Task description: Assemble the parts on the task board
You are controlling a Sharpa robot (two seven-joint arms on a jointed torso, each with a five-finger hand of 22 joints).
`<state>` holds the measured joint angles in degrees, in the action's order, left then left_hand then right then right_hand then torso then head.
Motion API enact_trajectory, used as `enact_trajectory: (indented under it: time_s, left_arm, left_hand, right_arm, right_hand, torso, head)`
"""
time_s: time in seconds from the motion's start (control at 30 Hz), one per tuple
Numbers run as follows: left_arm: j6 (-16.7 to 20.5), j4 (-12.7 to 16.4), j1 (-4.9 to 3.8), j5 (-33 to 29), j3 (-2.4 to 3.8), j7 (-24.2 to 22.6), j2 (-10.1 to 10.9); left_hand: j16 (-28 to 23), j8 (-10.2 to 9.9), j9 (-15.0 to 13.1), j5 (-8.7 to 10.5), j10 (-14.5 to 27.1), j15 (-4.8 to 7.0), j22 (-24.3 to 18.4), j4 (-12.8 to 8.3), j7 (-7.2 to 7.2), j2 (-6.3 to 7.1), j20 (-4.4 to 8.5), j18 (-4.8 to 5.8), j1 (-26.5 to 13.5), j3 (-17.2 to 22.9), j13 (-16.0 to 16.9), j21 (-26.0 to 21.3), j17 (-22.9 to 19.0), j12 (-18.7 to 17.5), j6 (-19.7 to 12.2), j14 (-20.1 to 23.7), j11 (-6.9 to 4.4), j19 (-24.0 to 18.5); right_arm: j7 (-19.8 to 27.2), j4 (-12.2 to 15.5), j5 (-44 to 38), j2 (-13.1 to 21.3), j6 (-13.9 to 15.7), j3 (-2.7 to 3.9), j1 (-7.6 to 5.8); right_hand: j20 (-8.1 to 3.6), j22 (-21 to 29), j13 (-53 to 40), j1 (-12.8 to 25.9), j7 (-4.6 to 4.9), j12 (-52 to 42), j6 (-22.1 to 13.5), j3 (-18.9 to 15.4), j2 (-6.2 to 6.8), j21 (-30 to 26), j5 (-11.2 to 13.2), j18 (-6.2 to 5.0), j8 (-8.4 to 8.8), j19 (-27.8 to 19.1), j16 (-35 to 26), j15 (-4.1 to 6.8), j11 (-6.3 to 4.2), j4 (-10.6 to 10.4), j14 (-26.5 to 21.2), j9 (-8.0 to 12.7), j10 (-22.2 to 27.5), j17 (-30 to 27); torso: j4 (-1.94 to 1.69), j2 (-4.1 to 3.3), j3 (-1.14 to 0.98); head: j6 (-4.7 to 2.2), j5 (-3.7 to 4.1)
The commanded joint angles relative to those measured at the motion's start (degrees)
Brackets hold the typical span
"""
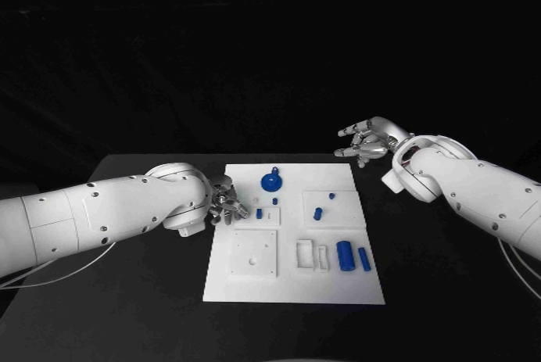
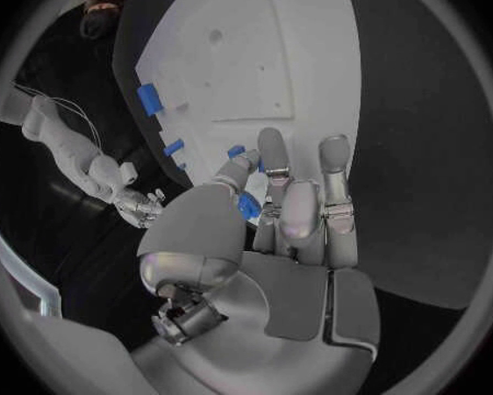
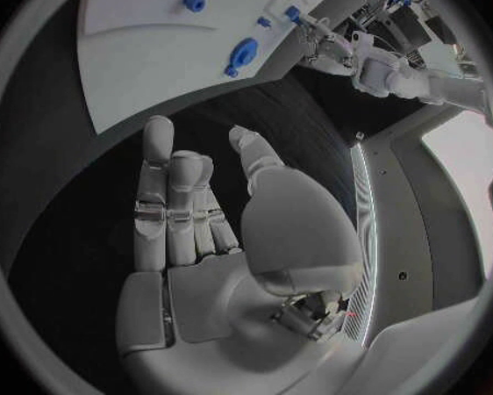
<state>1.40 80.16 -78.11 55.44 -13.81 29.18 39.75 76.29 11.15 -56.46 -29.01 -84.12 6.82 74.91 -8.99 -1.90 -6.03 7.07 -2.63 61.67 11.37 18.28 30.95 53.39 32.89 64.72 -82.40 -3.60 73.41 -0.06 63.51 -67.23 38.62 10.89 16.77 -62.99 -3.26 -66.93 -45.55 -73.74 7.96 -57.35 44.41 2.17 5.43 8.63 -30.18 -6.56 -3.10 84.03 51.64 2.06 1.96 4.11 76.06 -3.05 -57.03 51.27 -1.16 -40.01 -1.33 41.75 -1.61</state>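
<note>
the task board [image 1: 338,288] lay mid-frame on the worktop [image 1: 135,299]. the left hand [image 1: 226,205] sat at its left edge, pinching a small blue part [image 2: 247,204]. the right hand [image 1: 363,141] hung released, upper right, farther from the parts.

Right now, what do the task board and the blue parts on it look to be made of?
The task board looks like matte white plastic: flat, even, no shine, with raised square frames. The blue parts, such as the cylinder, look like moulded or printed plastic with a smooth, uniform colour. Neither shows a metallic glint, but the material can't be confirmed by look alone.
</note>
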Motion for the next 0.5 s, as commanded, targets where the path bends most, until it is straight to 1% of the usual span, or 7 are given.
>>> enact_trajectory:
  time_s: [0.03, 0.27, 0.43, 0.5]
  left_arm:
    - [-1.4, 0.0, 0.09, 0.2, -0.05, -0.4, -0.2]
    - [-1.3, -0.4, 0.07, 0.1, -0.01, -0.7, -0.4]
    - [-1.6, -1.5, -0.04, -0.6, 0.07, -0.8, -0.8]
    - [-2.0, -1.9, -0.19, -1.1, 0.12, -0.7, -1.0]
  left_hand:
    - [-0.2, 0.2, 0.0, -0.3, -2.5, -0.11, 1.1, -4.0, 2.99, -0.06, -0.15, -0.48, 0.1, 3.7, 0.0, 0.2, 0.1, 0.2, 3.3, -0.4, -0.51, 0.1]
    - [-0.2, 0.2, -0.1, -0.42, -2.5, -0.1, 1.1, -4.1, 2.98, -0.1, -0.15, -0.49, 0.0, 3.8, -0.1, 0.2, 0.0, 0.2, 3.3, -0.4, -0.51, 0.1]
    - [-0.3, 0.2, -0.2, -0.54, -2.5, -0.1, 1.1, -4.2, 2.99, -0.16, -0.14, -0.5, 0.0, 3.8, -0.1, 0.2, 0.1, 0.2, 3.3, -0.4, -0.51, 0.1]
    - [-0.3, 0.2, -0.2, -0.57, -2.5, -0.09, 1.0, -4.2, 2.97, -0.22, -0.13, -0.5, -0.1, 3.8, -0.1, 0.2, 0.0, 0.2, 3.3, -0.4, -0.5, 0.1]
  right_arm:
    - [0.2, 0.0, -0.4, 0.0, -0.8, 0.02, 0.02]
    - [0.2, 0.0, -0.4, 0.0, -0.8, 0.02, 0.03]
    - [0.1, -0.1, -0.5, -0.1, -0.8, 0.02, 0.03]
    - [0.1, -0.1, -0.5, -0.1, -0.8, 0.02, 0.03]
  right_hand:
    - [0.16, 0.1, 0.0, 0.2, 0.14, 0.1, 0.2, -0.2, -0.03, -0.3, -0.3, -1.11, 0.02, 1.6, -0.3, 0.01, 0.09, 0.3, -0.4, -0.1, 0.1, -0.1]
    - [0.16, 0.1, 0.0, 0.2, 0.14, 0.1, 0.2, -0.2, -0.03, -0.3, -0.3, -1.11, 0.02, 1.6, -0.3, 0.01, 0.09, 0.3, -0.4, -0.1, 0.1, -0.1]
    - [0.16, 0.1, 0.0, 0.2, 0.14, 0.1, 0.2, -0.2, -0.03, -0.3, -0.3, -1.11, 0.02, 1.6, -0.3, 0.01, 0.09, 0.3, -0.4, -0.1, 0.1, -0.1]
    - [0.16, 0.1, 0.0, 0.2, 0.14, 0.1, 0.2, -0.2, -0.03, -0.3, -0.3, -1.11, 0.02, 1.6, -0.3, 0.01, 0.09, 0.3, -0.4, -0.1, 0.1, -0.1]
  torso:
    - [0.0, -0.01, 0.0]
    - [0.0, 0.01, -0.02]
    - [0.05, 0.01, -0.04]
    - [0.07, -0.02, -0.01]
  head:
    - [0.05, -0.01]
    - [-0.05, 0.0]
    - [-0.07, 0.05]
    - [-0.07, 0.05]
